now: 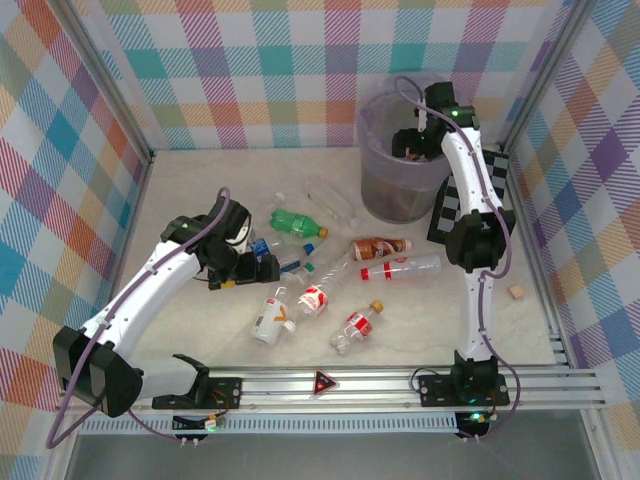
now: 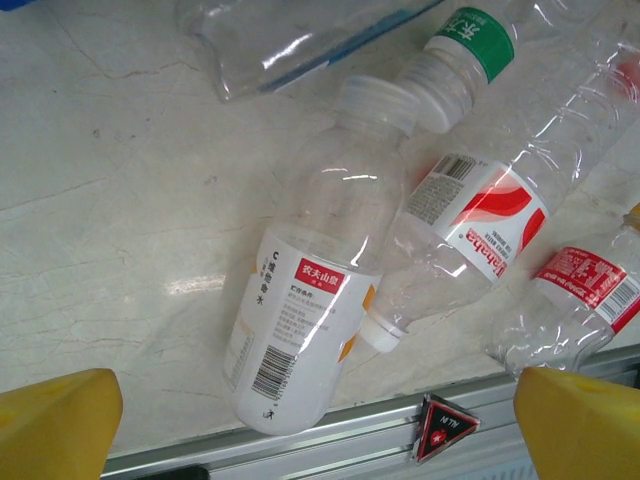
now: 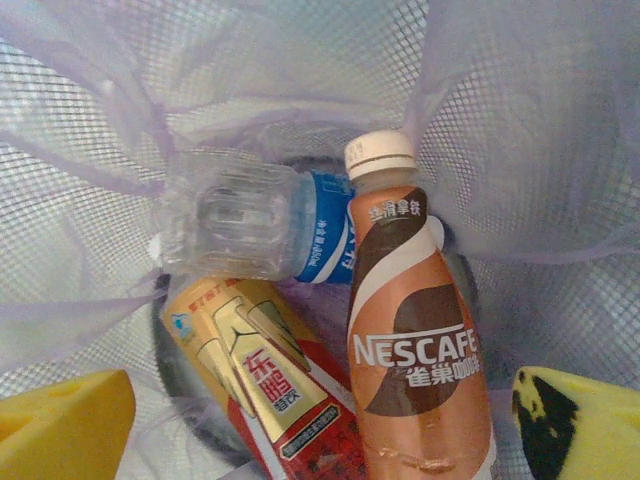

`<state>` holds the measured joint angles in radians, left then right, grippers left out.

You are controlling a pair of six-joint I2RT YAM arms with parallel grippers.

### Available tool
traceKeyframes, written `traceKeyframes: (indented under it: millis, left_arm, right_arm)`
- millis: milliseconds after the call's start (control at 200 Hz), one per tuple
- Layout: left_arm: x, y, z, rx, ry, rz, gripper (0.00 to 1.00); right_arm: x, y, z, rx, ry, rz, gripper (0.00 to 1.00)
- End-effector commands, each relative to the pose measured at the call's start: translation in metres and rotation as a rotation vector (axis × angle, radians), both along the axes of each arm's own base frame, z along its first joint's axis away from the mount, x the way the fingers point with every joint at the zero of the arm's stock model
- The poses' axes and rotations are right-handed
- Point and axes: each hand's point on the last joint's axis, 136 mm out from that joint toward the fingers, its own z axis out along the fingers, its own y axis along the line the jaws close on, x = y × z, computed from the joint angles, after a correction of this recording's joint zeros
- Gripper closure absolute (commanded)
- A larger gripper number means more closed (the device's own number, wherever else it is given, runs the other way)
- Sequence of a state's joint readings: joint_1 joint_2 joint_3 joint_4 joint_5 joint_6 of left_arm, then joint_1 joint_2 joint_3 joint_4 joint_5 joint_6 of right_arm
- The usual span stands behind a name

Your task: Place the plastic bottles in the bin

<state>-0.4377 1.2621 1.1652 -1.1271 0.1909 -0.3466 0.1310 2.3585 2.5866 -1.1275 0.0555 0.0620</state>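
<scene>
My left arm (image 1: pixel 150 285) and right arm (image 1: pixel 468 170) are white shells with black joints, each trailed by a lilac cable (image 1: pixel 506 250). I see small green lights under their black bases (image 1: pixel 215 385). The jaws wear yellow pads (image 2: pixel 55 425), one on the right smudged black.

Pale marbled table (image 1: pixel 190 190), holding the bin (image 1: pixel 385 190) upright at the back, just right of centre, with a chequered board (image 1: pixel 447 212) just beside it. Strewn on their sides across the middle: a green bottle (image 1: pixel 297 222), a clear bottle (image 1: pixel 332 200) behind it, a brown-labelled bottle (image 1: pixel 380 247), red-labelled bottles (image 1: pixel 318 298) and a white-labelled bottle (image 1: pixel 268 318) nearest the rail (image 1: pixel 350 378). Near the right edge, well apart, a small wooden block (image 1: pixel 517 291).
</scene>
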Motion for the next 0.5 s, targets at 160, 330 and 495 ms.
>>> traceKeyframes:
  millis: [160,330,495]
  left_arm:
    - [-0.024,-0.011,-0.017,-0.025,0.082,-0.059,0.00]
    - [-0.042,-0.021,-0.025,-0.042,0.119,-0.110,0.00]
    - [-0.052,-0.025,-0.039,-0.028,0.139,-0.130,0.02]
  right_arm:
    - [-0.043,0.022,0.156,0.188,-0.291,0.086,0.01]
    - [-0.079,0.031,0.208,0.328,-0.345,0.076,0.01]
    - [-0.115,0.058,0.216,0.512,-0.261,0.157,0.00]
